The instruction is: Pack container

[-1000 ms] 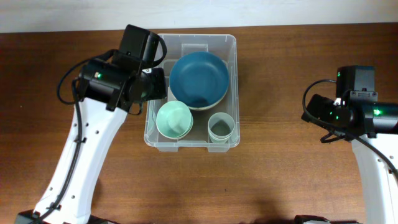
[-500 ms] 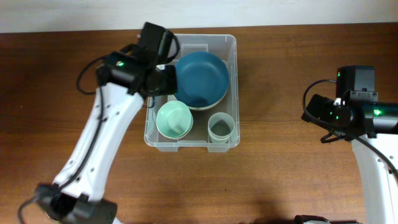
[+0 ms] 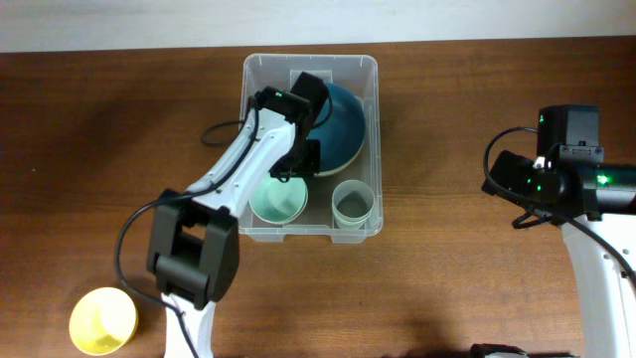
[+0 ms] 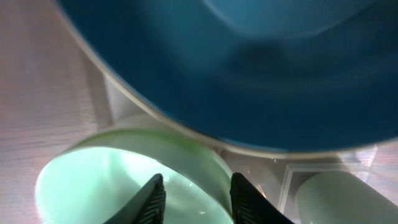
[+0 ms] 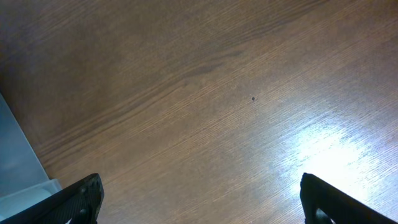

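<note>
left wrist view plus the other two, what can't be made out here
- left hand: overhead, its own wrist covers the fingers.
- bowl: left wrist, blurred and cut off by the top edge; overhead, the left arm hides its left side.
- right hand: right wrist, only the fingertips show, cut off by the bottom edge; overhead, hidden under its wrist.
- bin: overhead, its floor is mostly covered by the bowl and the arm.

place: robotics lab bench | cue: left arm (image 3: 237, 169), right arm (image 3: 596, 288) on wooden table (image 3: 457, 119)
</note>
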### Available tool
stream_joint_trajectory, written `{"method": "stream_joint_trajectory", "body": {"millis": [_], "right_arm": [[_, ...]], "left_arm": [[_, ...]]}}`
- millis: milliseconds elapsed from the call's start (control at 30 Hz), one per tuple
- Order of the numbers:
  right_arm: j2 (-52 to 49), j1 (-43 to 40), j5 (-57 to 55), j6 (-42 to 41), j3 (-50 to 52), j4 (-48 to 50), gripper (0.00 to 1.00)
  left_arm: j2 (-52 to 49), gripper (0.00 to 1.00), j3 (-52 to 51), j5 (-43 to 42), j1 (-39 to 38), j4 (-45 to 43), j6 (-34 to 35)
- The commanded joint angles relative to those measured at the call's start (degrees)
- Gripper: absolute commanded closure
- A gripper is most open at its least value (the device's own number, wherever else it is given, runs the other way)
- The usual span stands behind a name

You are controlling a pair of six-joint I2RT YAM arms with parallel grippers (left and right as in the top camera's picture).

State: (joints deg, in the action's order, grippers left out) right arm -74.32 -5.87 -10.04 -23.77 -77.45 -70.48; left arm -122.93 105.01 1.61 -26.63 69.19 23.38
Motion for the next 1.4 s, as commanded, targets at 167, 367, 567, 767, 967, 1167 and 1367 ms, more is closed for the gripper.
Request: {"method": "stream_joint_trajectory", "body": {"millis": [167, 367, 567, 767, 967, 1167, 1367], "right_arm": [[-0.22, -0.15, -0.74, -0.02, 0.02, -0.07, 0.03], [-0.22, -0.15, -0.74, -0.02, 0.02, -0.07, 0.03], [-0.22, -0.15, -0.74, -0.02, 0.02, -0.07, 0.03], [-0.22, -0.15, -0.74, -0.02, 0.02, -0.04, 0.03], [-0.22, -0.15, -0.72, -0.04, 0.02, -0.02, 0.03], [-0.22, -0.15, -0.72, -0.04, 0.02, -0.02, 0.04], [-0.22, -0.15, -0.72, -0.04, 0.02, -0.02, 0.03]], "left_arm": [[3.72, 0.66, 1.77, 2.97, 0.17, 1.51, -1.2], [10.73, 0.63, 3.91, 5.68, 0.15, 2.47, -1.18], [18.84, 0.51, 3.91, 10.29, 0.31, 3.32, -1.14], [28.76, 0.27, 3.91, 18.18, 5.51, 7.28, 8.26], [35.71, 0.01, 3.89, 18.38, 20.48, 14.86, 27.28], [36.09, 0.01, 1.16, 18.25, 36.35, 25.24, 39.19], [36.09, 0.01, -10.29, 17.22, 45.88, 22.12, 39.19]]}}
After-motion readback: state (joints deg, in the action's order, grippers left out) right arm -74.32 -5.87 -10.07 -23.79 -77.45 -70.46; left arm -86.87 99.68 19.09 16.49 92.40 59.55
